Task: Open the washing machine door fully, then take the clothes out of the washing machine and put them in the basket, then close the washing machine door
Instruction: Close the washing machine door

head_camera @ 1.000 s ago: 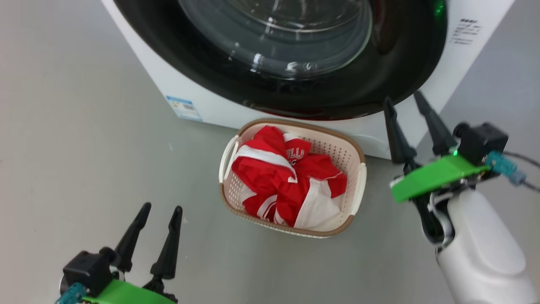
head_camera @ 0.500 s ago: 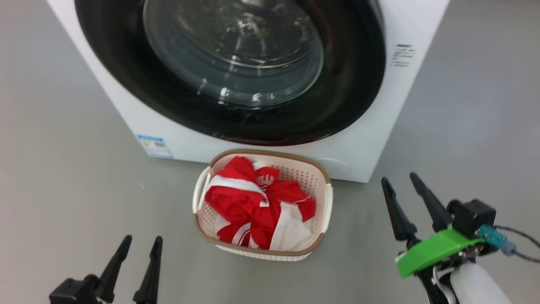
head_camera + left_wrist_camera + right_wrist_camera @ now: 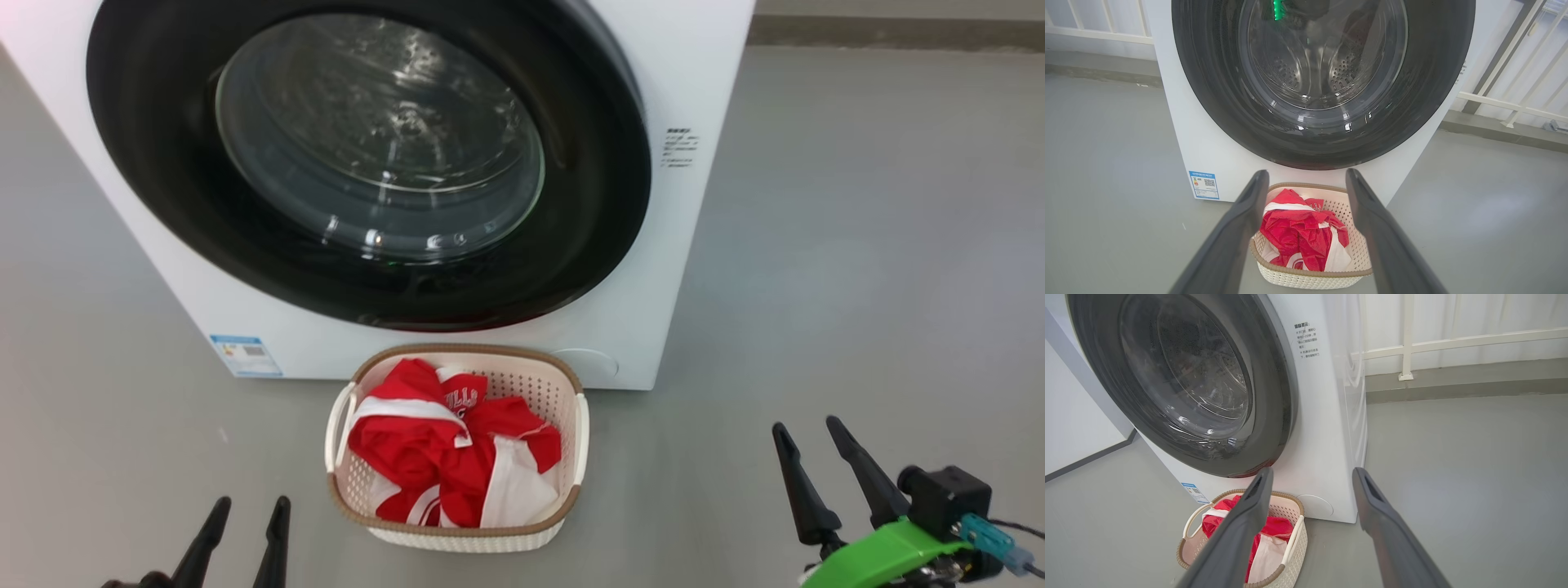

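While clothes [image 3: 445, 461] lie bunched in basket [image 3: 465, 541], W/M door [image 3: 600, 212] is shut

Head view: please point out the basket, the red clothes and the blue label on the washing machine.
basket [image 3: 465, 539], head view, front wall below the brown rim.
red clothes [image 3: 416, 449], head view, red fabric mid-pile.
blue label [image 3: 245, 355], head view, centre of the sticker.

I see a glossy black rim and clear glass on the big round washing machine door [image 3: 367, 163]; at 6 o'clock, soft red-and-white cloth garments [image 3: 441, 461] fill a cream perforated plastic basket [image 3: 574, 441] on smooth matt grey floor [image 3: 833, 286].
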{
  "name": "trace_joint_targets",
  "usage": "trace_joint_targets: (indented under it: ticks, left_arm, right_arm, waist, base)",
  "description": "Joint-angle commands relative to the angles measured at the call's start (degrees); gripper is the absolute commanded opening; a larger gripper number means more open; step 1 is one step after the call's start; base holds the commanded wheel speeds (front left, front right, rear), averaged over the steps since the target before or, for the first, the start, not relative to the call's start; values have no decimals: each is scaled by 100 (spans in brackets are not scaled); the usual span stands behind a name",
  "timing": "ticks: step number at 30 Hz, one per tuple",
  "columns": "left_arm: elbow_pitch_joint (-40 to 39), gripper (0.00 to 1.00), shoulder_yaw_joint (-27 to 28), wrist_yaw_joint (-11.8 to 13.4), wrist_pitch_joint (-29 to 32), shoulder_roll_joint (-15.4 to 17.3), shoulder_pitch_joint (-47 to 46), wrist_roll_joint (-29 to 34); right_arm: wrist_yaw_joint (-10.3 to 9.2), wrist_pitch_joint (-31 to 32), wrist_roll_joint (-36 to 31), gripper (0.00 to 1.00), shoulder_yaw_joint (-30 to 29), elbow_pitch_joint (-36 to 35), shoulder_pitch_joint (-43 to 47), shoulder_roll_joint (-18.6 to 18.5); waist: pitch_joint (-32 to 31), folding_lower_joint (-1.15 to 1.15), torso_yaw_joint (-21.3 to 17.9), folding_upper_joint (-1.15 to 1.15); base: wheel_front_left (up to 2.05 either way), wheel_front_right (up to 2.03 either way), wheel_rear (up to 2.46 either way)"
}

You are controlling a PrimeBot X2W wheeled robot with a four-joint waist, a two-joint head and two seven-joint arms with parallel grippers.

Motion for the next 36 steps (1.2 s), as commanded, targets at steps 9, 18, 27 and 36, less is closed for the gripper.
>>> trace_joint_targets:
  ticks: [9,18,27,36]
  left_arm:
    - [-206,100,375,-32,-52,90,65,115]
    - [-263,100,522,-32,-52,95,143,142]
    - [-314,100,570,-32,-52,96,173,190]
    - [-361,100,598,-32,-52,92,163,194]
  right_arm:
    - [-6,-36,12,100,-114,-364,399,-65]
    - [-6,-36,-8,100,-268,-520,634,-37]
    - [-6,-36,-14,100,-416,-605,825,-14]
    - [-6,-36,-45,100,-491,-634,922,20]
  waist:
    - [-209,0,-309,0]
    - [-242,0,-495,0]
    - [-248,0,-571,0]
    - [-245,0,-590,0]
  base:
    - [0,0,0]
    - [0,0,0]
    - [0,0,0]
    - [0,0,0]
